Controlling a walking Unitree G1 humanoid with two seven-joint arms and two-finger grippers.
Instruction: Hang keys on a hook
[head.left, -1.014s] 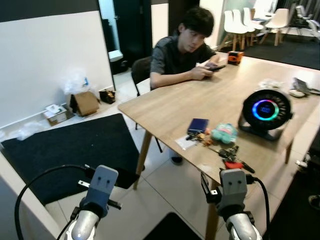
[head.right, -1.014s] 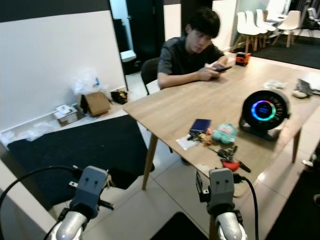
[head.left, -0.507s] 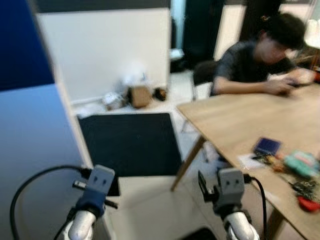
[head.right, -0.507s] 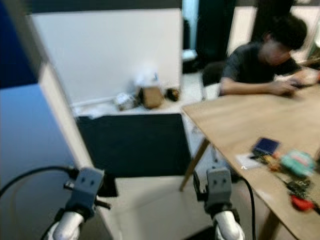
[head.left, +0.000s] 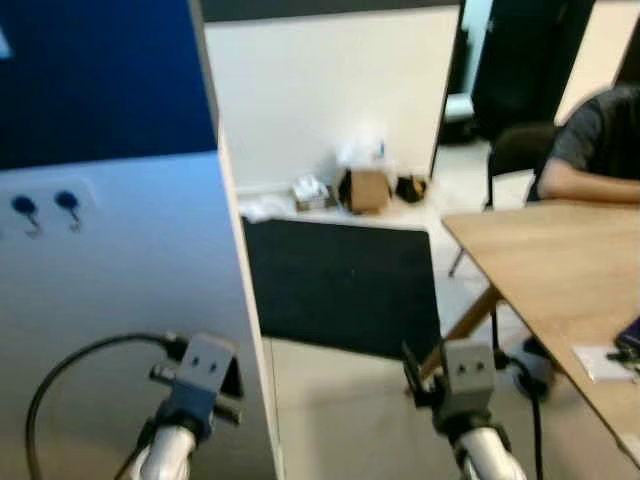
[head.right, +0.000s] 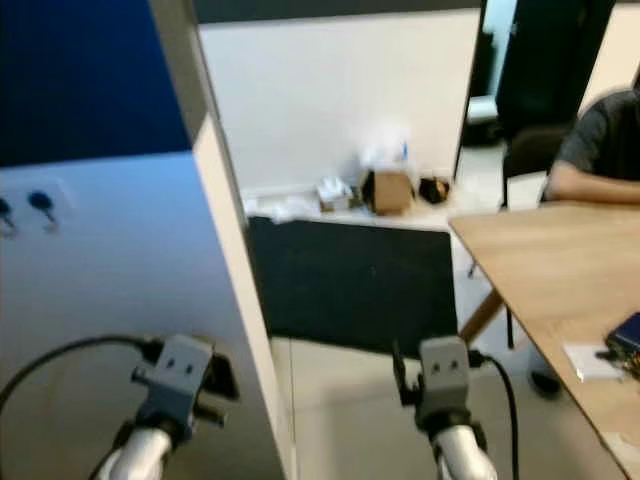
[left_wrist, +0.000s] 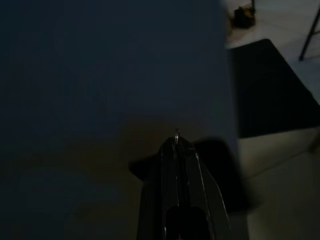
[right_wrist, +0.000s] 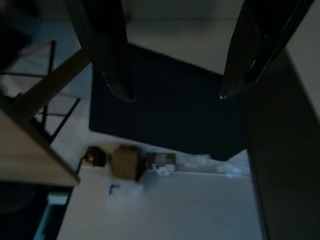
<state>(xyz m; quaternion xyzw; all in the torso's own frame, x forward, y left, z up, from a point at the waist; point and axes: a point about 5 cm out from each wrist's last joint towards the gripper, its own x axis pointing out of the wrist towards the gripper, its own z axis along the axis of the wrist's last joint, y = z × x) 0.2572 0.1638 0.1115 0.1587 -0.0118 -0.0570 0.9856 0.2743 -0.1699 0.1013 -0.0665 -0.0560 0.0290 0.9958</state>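
Panel (head.left: 120, 330), left of frame: pale blue-grey below, dark navy above. Two hooks (head.left: 45, 205), upper left: dark blue knobs. Mat (head.left: 345, 285), centre: black. Table (head.left: 560, 270), right: light wood grain. Box (head.left: 365, 188), upper centre: brown cardboard. Wall (head.left: 320, 90): white.

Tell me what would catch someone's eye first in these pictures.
The big blue and pale panel on the robot's left stands out, with two small dark hooks on its pale part. A black mat lies on the floor ahead, and a wooden table sits to the right with a seated person behind it. The right pincer hangs open over the floor.
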